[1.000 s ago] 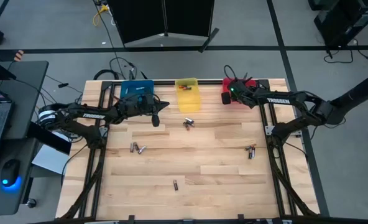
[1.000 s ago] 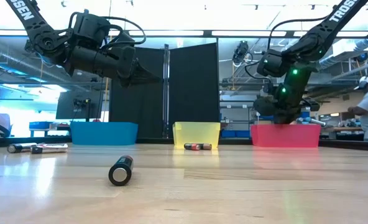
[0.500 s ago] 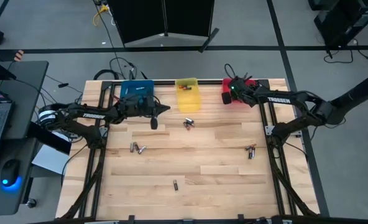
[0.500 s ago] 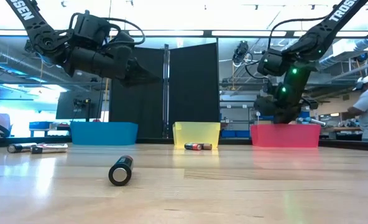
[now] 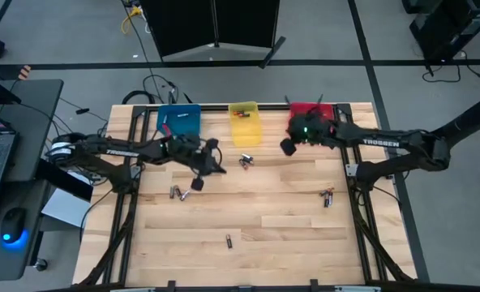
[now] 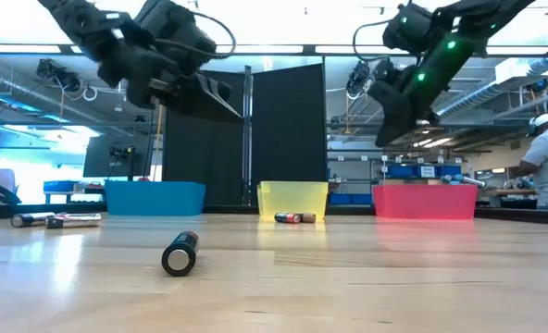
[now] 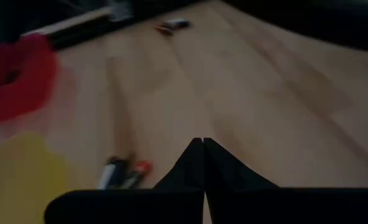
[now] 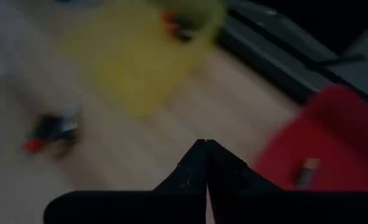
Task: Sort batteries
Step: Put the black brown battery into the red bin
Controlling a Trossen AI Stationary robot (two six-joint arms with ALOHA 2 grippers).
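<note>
Jaws on both arms pressed together, nothing between them, going by each wrist view. Left gripper hangs above the counter, near the 3 batteries on the left side. Right gripper sits in the air just off the red bin, toward the yellow bin.

Batteries loose on the counter: left group of 3; a small group just in front of the yellow bin; another group of 3 on the right side; 1 single cell toward the near edge, lying on its side in the low view. Yellow bin holds at least 1 reddish cell; red bin shows 1 cell in the right wrist view. Blue bin contents cannot be made out.

Risks, as judgement:
- Cells are round and lie on their sides. A descent with clenched jaws, or slightly off-centre, would likely nudge one and set it rolling, perhaps off the counter.
- Cells lying in touching groups: pinching 1 may drag or flick its neighbour, or grab 2 at once and land the wrong size in a bin.
- Both grippers lie near the middle group. If both go for it, the arms could collide.
- Release from high above a bin could bounce a cell out.
</note>
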